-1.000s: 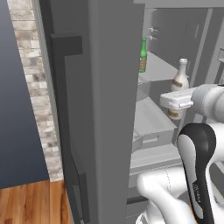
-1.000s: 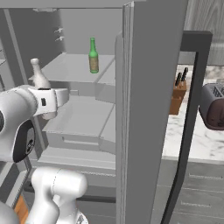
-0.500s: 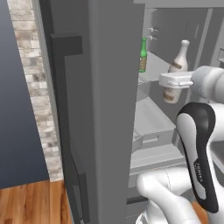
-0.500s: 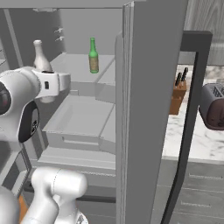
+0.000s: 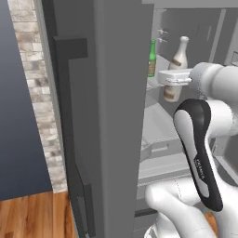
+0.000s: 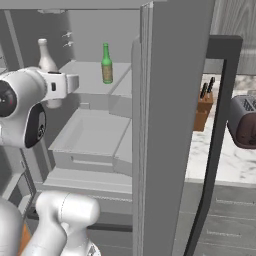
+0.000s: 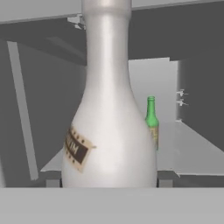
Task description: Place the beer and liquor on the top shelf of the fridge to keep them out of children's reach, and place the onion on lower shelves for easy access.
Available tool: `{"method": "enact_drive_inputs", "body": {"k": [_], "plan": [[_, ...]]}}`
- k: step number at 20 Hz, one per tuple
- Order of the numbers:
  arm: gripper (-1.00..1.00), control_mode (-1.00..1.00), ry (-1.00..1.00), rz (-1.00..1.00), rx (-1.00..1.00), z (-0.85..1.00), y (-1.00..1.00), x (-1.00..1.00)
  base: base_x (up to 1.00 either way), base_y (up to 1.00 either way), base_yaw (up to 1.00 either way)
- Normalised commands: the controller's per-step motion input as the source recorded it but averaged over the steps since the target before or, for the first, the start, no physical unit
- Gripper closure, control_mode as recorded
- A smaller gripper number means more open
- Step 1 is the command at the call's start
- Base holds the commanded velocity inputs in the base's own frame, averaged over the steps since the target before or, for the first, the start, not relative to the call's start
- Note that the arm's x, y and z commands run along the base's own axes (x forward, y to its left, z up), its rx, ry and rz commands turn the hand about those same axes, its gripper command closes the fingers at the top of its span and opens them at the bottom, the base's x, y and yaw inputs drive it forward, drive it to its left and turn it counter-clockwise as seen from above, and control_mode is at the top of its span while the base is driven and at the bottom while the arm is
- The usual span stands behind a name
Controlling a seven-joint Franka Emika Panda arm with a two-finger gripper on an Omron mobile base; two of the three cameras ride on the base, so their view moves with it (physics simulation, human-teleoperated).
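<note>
The liquor [image 7: 109, 131], a stout whitish bottle with a brown label, stands upright close in front of the hand camera. My gripper [image 5: 174, 82] is shut on its lower body, level with the top shelf [image 6: 87, 77] of the open fridge [image 6: 170, 125]. From the right the liquor [image 6: 46, 62] rises above my gripper [image 6: 59, 86], at the shelf's left front. The beer [image 6: 106, 64], a slim green bottle, stands upright further back on that top shelf, and it appears again as the beer [image 5: 152, 58] and the beer [image 7: 152, 120]. The onion is out of view.
The fridge's dark door [image 5: 111, 116] stands open close on the left, a brick wall [image 5: 39, 93] beyond it. Drawers [image 6: 90, 140] sit below the top shelf. Right of the fridge, a counter holds a knife block [image 6: 202, 107] and a toaster [image 6: 245, 120].
My arm has raised the liquor from drawer height up to the top shelf and carried it inward, toward the beer. The beer has not moved.
</note>
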Motion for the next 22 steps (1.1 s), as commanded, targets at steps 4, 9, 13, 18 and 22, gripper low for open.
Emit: {"method": "enact_drive_inputs", "body": {"k": [4, 9, 13, 18, 22], "plan": [[1.0, -1.0, -0.06, 0.0, 0.0, 0.02, 0.21, 0.46, 0.0, 0.0, 0.0], [1.0, -1.0, 0.0, 0.0, 0.0, 0.0, 0.05, 0.56, 0.0, 0.0, 0.0], [1.0, -1.0, 0.0, 0.0, 0.0, 0.0, 0.0, 0.65, 0.0, 0.0, 0.0], [1.0, -1.0, 0.0, 0.0, 0.0, 0.0, 0.0, 0.63, 0.0, 0.0, 0.0], [1.0, -1.0, 0.0, 0.0, 0.0, -0.16, 0.0, 0.54, 0.0, 0.0, 0.0]]}}
